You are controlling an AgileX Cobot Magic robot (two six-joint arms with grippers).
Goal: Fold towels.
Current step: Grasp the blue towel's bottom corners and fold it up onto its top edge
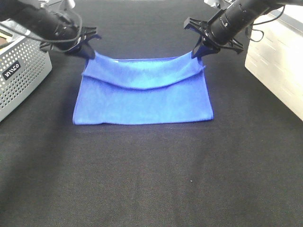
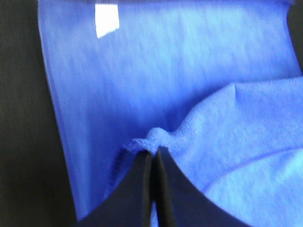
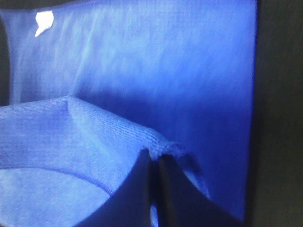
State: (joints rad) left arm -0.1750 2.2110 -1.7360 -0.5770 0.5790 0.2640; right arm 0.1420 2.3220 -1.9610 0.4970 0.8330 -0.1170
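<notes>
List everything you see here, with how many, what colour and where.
towel: one, royal blue, mid-table, far edge raised at both corners, sagging between
tag: one, white, on the towel's flat layer near an edge
table: one, black covering, under everything
crate: one, grey perforated, left edge
unit: one, white, right edge
left gripper: one, black, shut on the towel's far left corner
right gripper: one, black, shut on its far right corner

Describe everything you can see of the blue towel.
The towel is bright blue, fuzzy cloth with stitched edges and a small white tag near one corner. It lies doubled over on the black table cover; its top layer sags between the two far corners, pinched by the shut left gripper and right gripper.
</notes>
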